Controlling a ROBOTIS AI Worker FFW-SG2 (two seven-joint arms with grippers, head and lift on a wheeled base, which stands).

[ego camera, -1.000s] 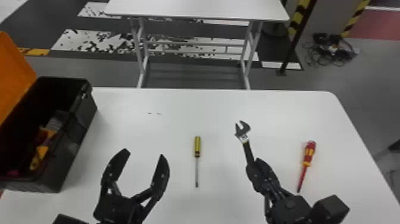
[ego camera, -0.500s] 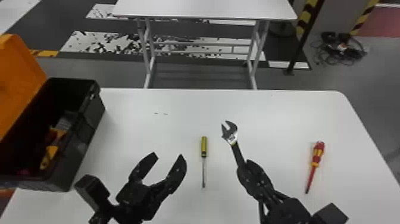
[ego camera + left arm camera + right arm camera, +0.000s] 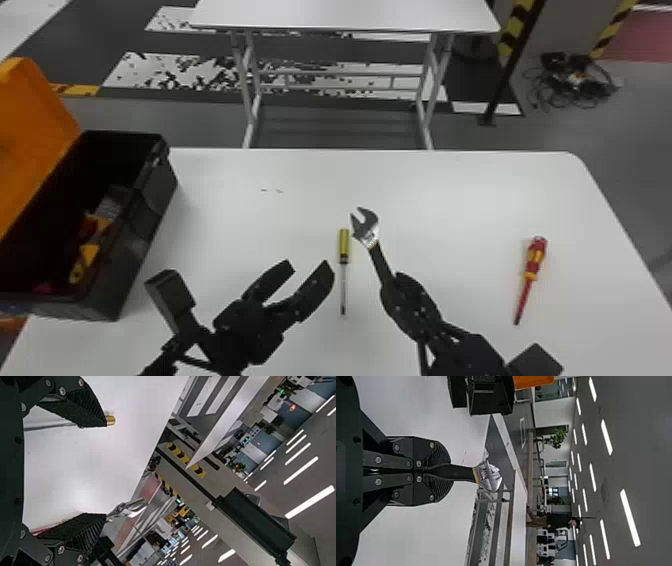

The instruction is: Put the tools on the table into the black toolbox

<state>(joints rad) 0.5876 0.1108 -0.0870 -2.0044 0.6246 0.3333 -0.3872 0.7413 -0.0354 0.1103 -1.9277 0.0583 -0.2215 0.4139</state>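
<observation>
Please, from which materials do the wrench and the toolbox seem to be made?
Wrench: its head looks like smooth metal, because it shines silver; the handle is dull black, maybe rubber or coated metal.
Toolbox: probably moulded plastic, judging by the dark body and evenly orange lid, though painted metal stays possible.

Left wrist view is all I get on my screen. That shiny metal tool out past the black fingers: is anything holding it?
Observer: Yes, the right fingers are closed on the wrench by its dark handle.
Operator: And where's the toolbox?
Observer: The black toolbox stands at the robot's left, its orange lid open.
Operator: Is it empty?
Observer: No, something yellow lies inside, among other things.
</observation>
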